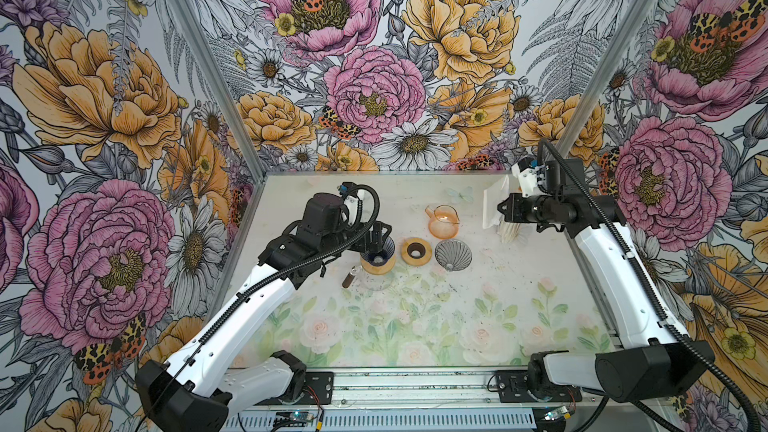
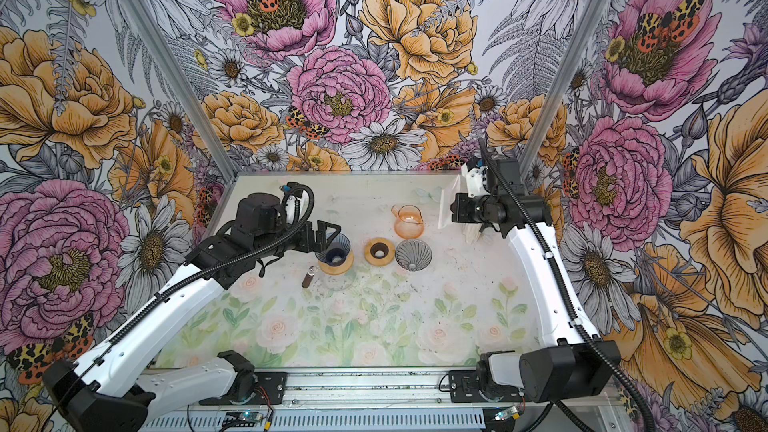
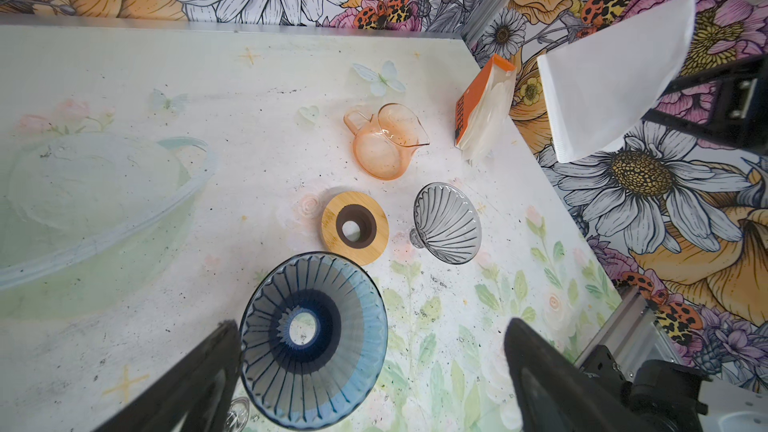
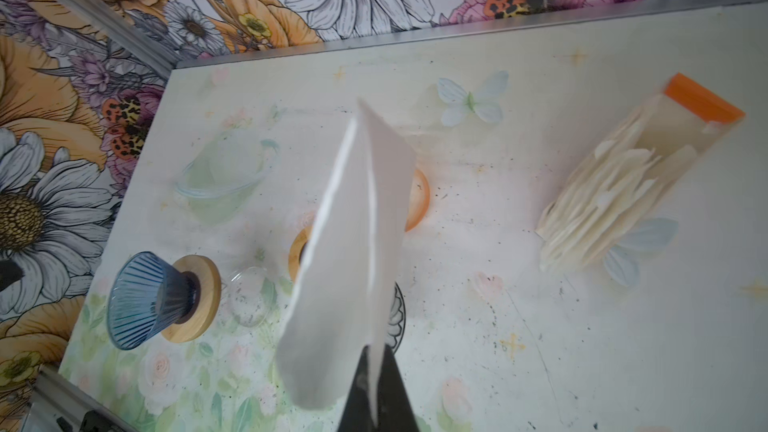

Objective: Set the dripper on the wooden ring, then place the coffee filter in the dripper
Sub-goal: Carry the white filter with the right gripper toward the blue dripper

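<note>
- Up at the far right of the worktop (image 1: 415, 326): coffee filter (image 4: 353, 243) pinched at one edge in the right gripper (image 4: 370, 376), folded flat, hanging clear of the surface; well apart from the blue dripper (image 3: 332, 380)
- left gripper (image 3: 372, 326) spread wide up and to the side of that dripper's rim; not touching
- main worry imo: paper going in folded and sitting skew, or flopping and snagging on the rim
- also, dripper perched on a wooden collar (image 4: 203, 284) over a glass server (image 4: 249, 301); looks tippy, so any sideways nudge = toppled stack
- low path across blocked by orange pitcher (image 1: 442, 222), loose wooden ring (image 1: 416, 252) and grey dripper (image 1: 453, 255); probably safer up and over
- filter pack (image 4: 623, 193) just beside the right gripper, back wall (image 1: 374, 97) and corner post (image 1: 600, 76) close behind; loads of bare worktop on the near side
</note>
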You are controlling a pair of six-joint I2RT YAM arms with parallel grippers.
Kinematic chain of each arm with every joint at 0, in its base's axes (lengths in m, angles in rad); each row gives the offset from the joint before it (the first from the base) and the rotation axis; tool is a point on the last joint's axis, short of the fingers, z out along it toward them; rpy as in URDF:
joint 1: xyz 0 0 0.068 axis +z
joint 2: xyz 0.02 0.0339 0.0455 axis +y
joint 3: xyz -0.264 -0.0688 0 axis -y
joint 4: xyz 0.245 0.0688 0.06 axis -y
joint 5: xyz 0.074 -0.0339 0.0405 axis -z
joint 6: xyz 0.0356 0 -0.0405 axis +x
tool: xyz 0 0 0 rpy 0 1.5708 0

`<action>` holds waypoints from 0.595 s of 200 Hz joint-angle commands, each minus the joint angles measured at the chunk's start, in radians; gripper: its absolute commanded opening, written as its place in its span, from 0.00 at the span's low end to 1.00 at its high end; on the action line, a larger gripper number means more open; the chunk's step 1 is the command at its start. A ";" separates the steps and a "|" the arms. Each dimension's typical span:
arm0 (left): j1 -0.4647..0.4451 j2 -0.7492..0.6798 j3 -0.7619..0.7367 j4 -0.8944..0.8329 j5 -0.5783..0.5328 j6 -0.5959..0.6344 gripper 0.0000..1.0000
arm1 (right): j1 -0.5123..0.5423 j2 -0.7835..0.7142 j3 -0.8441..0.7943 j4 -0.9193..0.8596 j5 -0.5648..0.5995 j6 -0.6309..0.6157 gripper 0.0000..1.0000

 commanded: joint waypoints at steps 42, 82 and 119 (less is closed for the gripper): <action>-0.001 -0.121 0.033 -0.094 -0.089 -0.013 0.99 | 0.234 0.130 0.234 -0.154 -0.054 -0.077 0.00; 0.005 -0.180 0.046 -0.174 -0.128 -0.042 0.99 | 0.335 0.203 0.317 -0.190 -0.037 -0.056 0.00; 0.007 -0.182 0.057 -0.223 -0.122 -0.058 0.99 | 0.410 0.263 0.390 -0.258 0.010 -0.029 0.00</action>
